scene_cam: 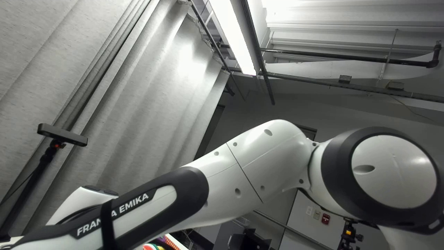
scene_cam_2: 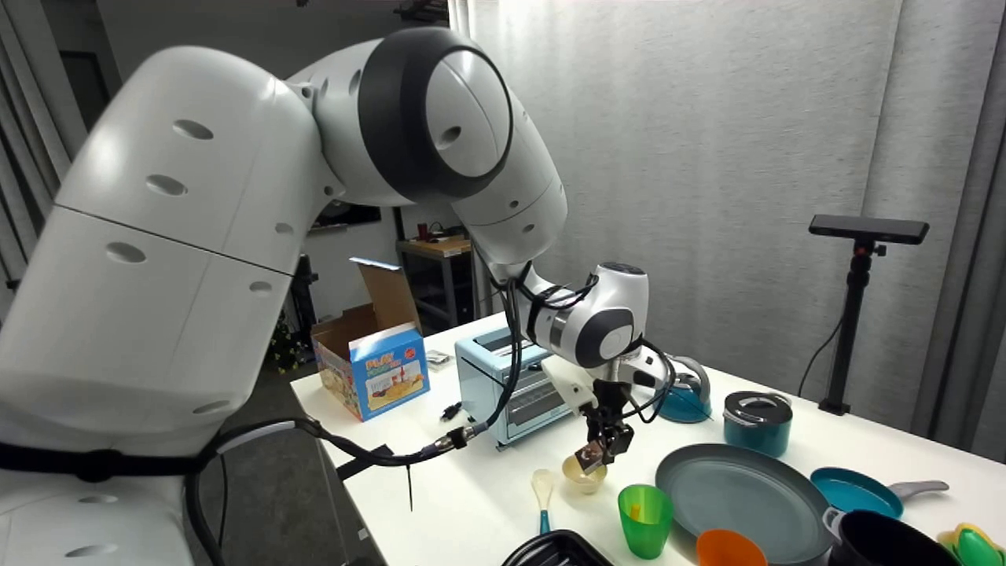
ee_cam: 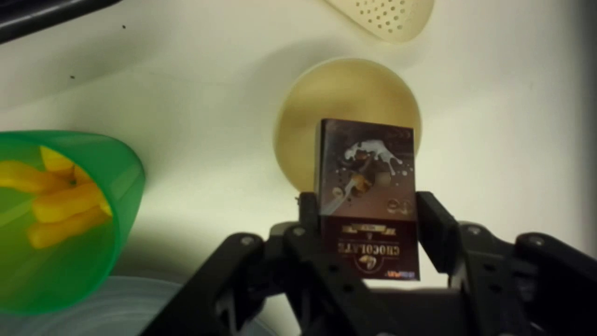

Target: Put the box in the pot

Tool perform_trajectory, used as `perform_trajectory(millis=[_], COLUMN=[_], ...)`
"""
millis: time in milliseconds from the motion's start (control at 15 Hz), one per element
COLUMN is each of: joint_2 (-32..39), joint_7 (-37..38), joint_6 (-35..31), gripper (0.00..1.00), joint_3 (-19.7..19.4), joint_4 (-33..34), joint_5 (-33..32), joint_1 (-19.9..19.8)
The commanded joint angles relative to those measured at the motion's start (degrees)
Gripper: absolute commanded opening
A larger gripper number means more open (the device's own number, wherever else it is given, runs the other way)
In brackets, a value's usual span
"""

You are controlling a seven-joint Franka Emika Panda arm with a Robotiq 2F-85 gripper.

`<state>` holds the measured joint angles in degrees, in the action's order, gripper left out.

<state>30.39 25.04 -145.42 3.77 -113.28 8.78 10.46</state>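
The gripper (ee_cam: 368,207) is holding the box (ee_cam: 368,163), one finger bearing on each narrow side. The box is projecting past the fingertips and its printed face is looking smooth; a knock on the free end is therefore the likeliest cause of slipping or turning.

Just beyond the fingertips, a cream bowl (ee_cam: 347,88) is standing with its opening partly covered by the box in the wrist view. Whether the two are touching cannot be told. Sideways travel without a prior lift is risking a catch on the bowl.

A perforated spoon (ee_cam: 392,18) is lying just beside the bowl. A green cup (ee_cam: 128,186) is standing near, containing yellow pieces (ee_cam: 70,200); a low traverse is risking a tip and a spill. Past it, a grey plate (scene_cam_2: 731,487) is lying, with an orange cup (scene_cam_2: 731,549) overlapping its edge in an exterior view.

Well apart from the gripper, two candidate pots are standing; the task is not specifying which. The black pot (scene_cam_2: 880,542) is appearing open but is running out of frame, so misjudged clearance could be causing a rim strike. The teal pot (scene_cam_2: 757,436) is carrying a lid (scene_cam_2: 758,406); a release there is likely to be leaving the box outside.
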Motion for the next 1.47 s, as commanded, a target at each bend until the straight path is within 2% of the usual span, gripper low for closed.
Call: perform_trajectory(millis=[0,667,1400], joint_2=[-4.9,-15.55,-25.22], joint_7=[1.51,-0.67,-7.0], joint_6=[-1.35,-0.32,1.99], gripper=[0.3,0.3,0.3], joint_3=[-1.35,-2.3,-4.28], joint_4=[-2.62,-4.73,-4.73], joint_5=[0.06,1.38,7.0], joint_1=[0.95,-2.85,-10.95])
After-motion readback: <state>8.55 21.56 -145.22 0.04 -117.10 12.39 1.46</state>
